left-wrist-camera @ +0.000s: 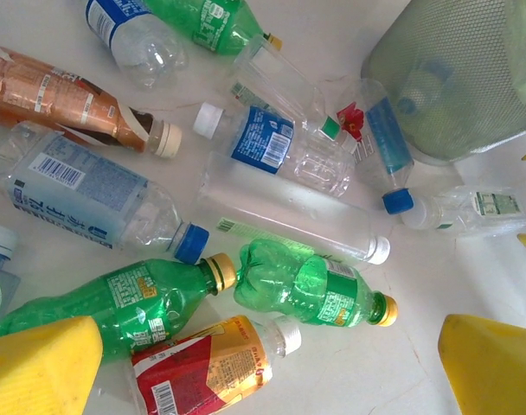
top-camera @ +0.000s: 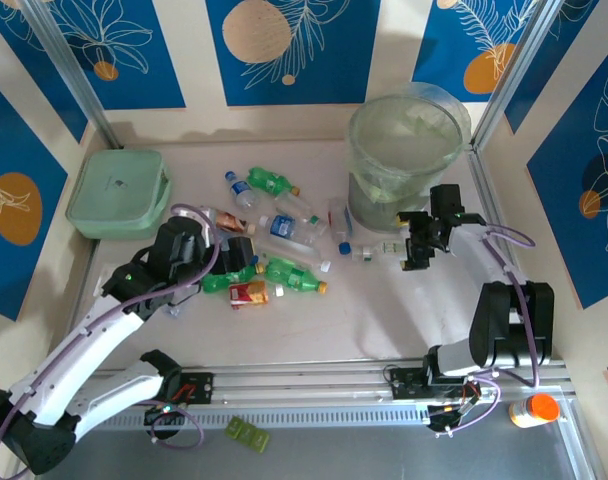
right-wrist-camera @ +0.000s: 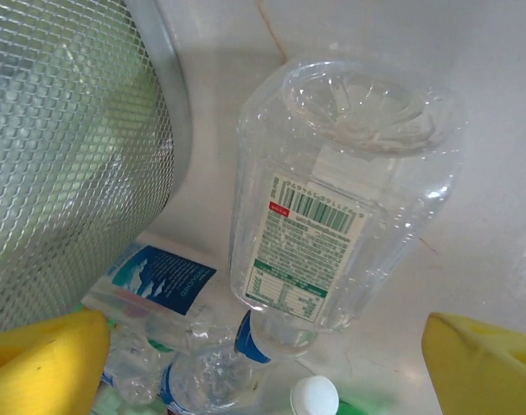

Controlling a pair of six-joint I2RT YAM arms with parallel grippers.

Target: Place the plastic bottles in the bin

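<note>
At the far left of the table [top-camera: 364, 310] sat a flat pale-green lidded box [top-camera: 117, 193]. Right of it, the left gripper [top-camera: 239, 258] hung over the near edge of the heap of plastic bottles [top-camera: 279, 235], its yellow fingers [left-wrist-camera: 38, 363] spread wide and holding nothing.

The bottles lay on their sides in the middle of the table, touching and overlapping, a few of them dented or flattened. In the left wrist view a brown-labelled bottle [left-wrist-camera: 55, 99] with a cream cap lay at the left. Below it was a clear blue-labelled bottle [left-wrist-camera: 86, 197] with a blue cap, then a green bottle [left-wrist-camera: 133, 303] with a yellow cap. Just beside that lay a red-and-orange-labelled bottle [left-wrist-camera: 202, 367] with a white cap. Further right were a crumpled green bottle [left-wrist-camera: 311, 290] and a long clear bottle [left-wrist-camera: 289, 223] with a white cap.

Right of the heap, at the back of the table, stood the bin [top-camera: 406, 150], a tall round translucent bucket with a greenish liner. Pale shapes showed through its wall, possibly bottles, but too blurred to tell.

In front of the bin the right gripper [top-camera: 421, 250] was open too. Its fingers [right-wrist-camera: 42, 363] were apart on either side of a clear bottle [right-wrist-camera: 332, 216] with a white barcoded label, which lay just beside the bin's mesh-patterned wall. An orange-capped bottle [top-camera: 534, 410] was at the near right corner, well apart.
</note>
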